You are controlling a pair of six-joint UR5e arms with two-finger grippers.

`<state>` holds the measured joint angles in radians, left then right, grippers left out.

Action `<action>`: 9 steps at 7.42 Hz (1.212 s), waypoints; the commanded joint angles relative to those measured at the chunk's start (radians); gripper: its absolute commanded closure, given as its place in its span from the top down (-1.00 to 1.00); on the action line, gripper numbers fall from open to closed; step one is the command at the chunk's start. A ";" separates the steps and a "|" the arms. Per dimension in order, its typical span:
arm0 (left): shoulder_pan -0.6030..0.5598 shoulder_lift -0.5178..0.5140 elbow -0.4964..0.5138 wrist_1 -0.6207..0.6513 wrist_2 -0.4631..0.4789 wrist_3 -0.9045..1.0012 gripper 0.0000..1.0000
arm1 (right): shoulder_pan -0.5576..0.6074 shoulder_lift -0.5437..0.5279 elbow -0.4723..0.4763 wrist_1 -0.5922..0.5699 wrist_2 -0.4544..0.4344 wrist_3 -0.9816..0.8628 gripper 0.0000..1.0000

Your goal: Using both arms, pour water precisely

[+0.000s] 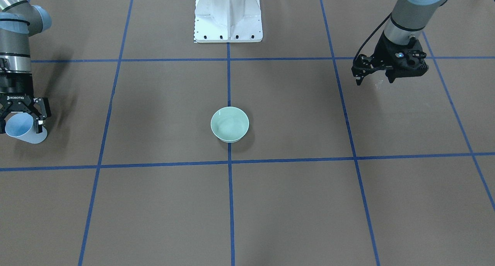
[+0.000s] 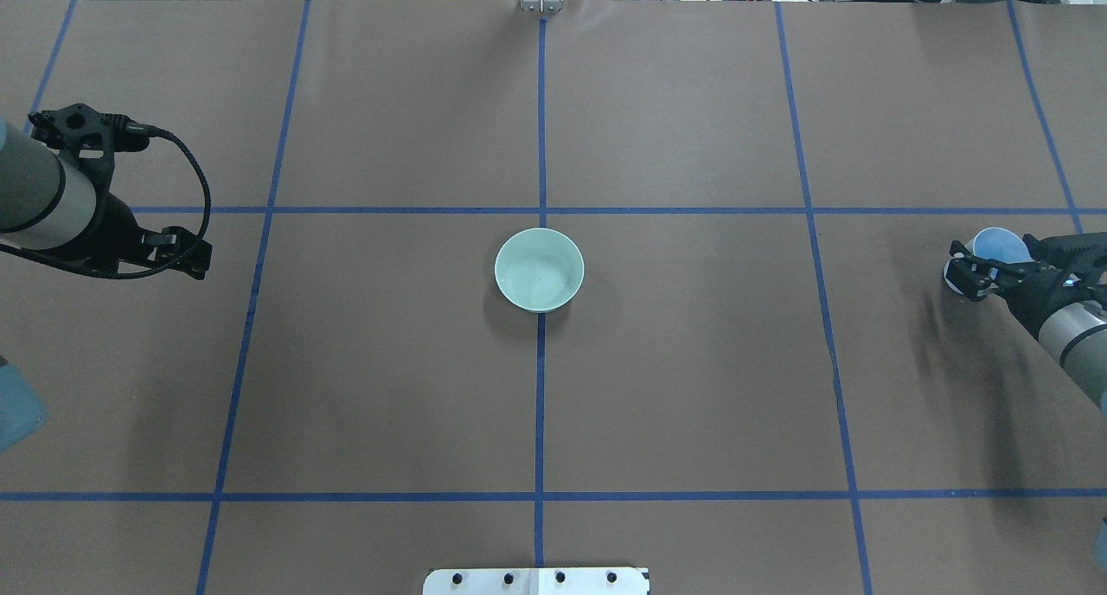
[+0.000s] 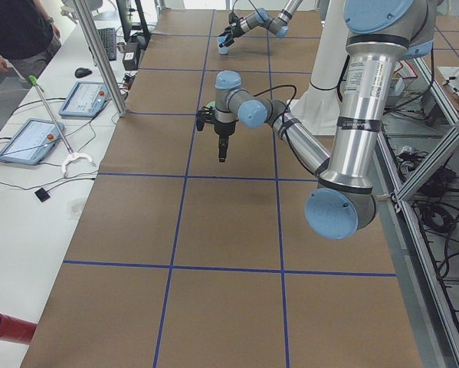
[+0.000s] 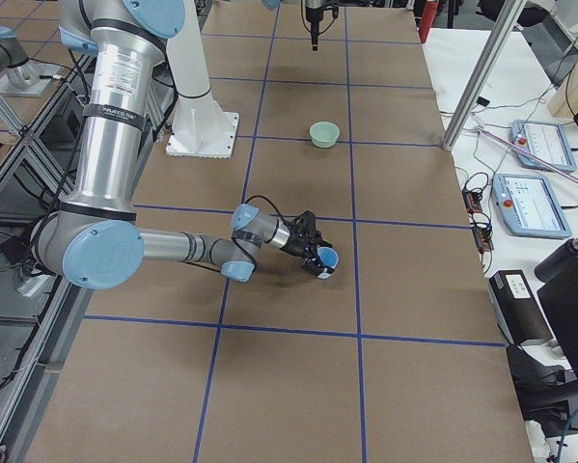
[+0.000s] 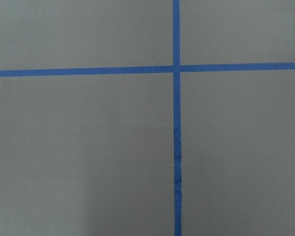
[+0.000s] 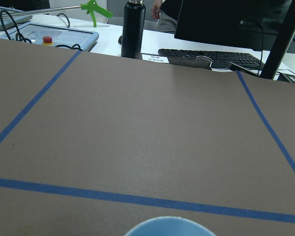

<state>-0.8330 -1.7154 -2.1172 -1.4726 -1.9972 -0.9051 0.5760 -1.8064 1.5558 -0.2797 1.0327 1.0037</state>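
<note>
**Cup standing on the table, bowl waiting at centre**

The right gripper (image 1: 23, 117), marked "ROBOTIQ", is open around a pale blue cup (image 1: 22, 129), upright, well apart from the green bowl (image 1: 229, 124), presumably the pouring target. No water is discernible. The left gripper (image 1: 374, 75) hovers empty, fingers wide open, likely waiting.

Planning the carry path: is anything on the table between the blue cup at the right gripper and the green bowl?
Nothing: in the overhead view, only bare brown table and one blue tape line lie between the blue cup and the green bowl.
</note>
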 commanded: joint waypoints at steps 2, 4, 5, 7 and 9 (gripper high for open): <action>0.000 -0.001 -0.003 0.000 0.000 0.000 1.00 | 0.002 -0.103 0.100 0.054 0.036 -0.020 0.98; 0.006 -0.018 0.003 -0.002 0.002 -0.002 1.00 | 0.011 -0.105 0.165 0.044 0.099 -0.092 0.98; 0.005 -0.082 0.019 -0.002 0.002 -0.033 1.00 | 0.113 -0.090 0.177 -0.010 0.247 -0.115 0.98; 0.014 -0.256 0.118 -0.008 -0.002 -0.180 1.00 | 0.339 0.003 0.201 -0.169 0.584 -0.190 0.98; 0.055 -0.468 0.277 -0.011 0.002 -0.314 1.00 | 0.566 0.117 0.201 -0.420 0.882 -0.368 0.98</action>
<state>-0.8025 -2.0511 -1.9374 -1.4812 -1.9972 -1.1364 0.9937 -1.7654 1.7554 -0.5376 1.7170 0.7503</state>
